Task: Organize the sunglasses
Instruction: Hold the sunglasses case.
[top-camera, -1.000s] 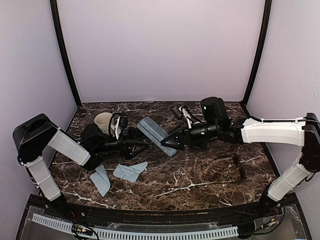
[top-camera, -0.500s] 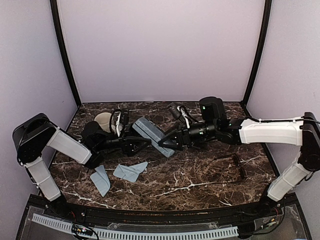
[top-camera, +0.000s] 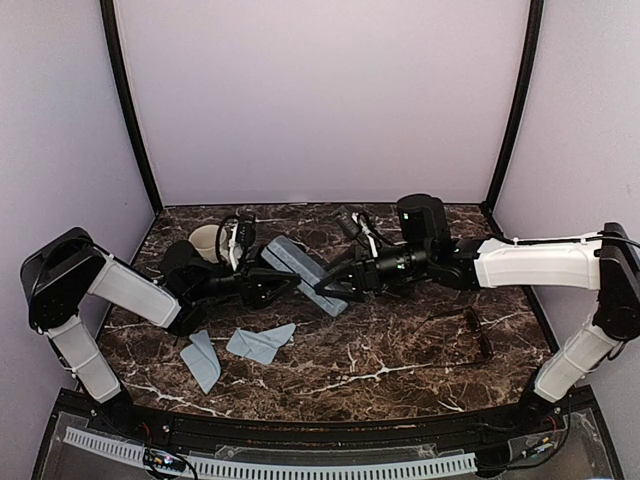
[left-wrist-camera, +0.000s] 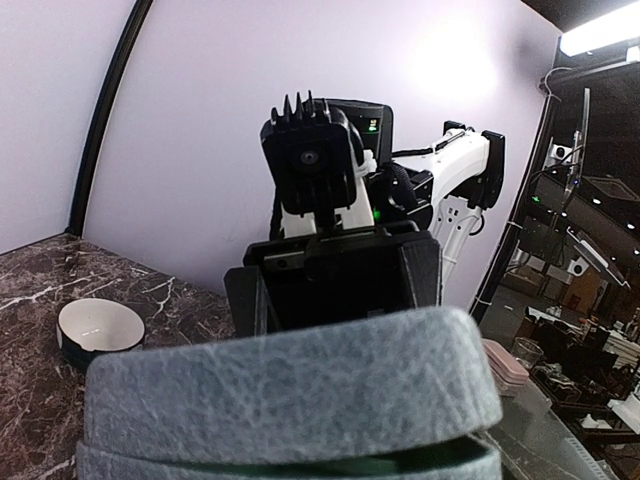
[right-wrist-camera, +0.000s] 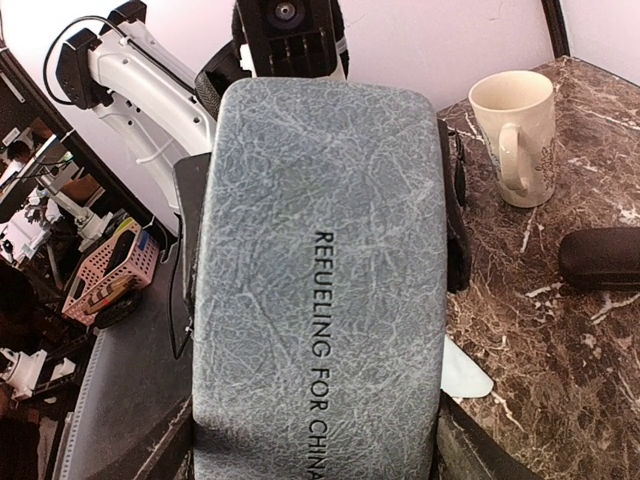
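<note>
Dark marbled desk (top-camera: 400, 370), veined in white. At the back left stands a cream mug (top-camera: 207, 240), upright, handle visible from the right wrist view. Near the front left lie two blue-grey cloths (top-camera: 260, 343), folded and just beside each other. A black case (right-wrist-camera: 600, 258) lies at the rear. Over on the right, well apart, a pair of sunglasses (top-camera: 478, 333) lies alone.

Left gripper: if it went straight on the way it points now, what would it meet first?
The blue-grey case, close in front of the left gripper, held by the right gripper. Whether they already touch is unclear.
</note>
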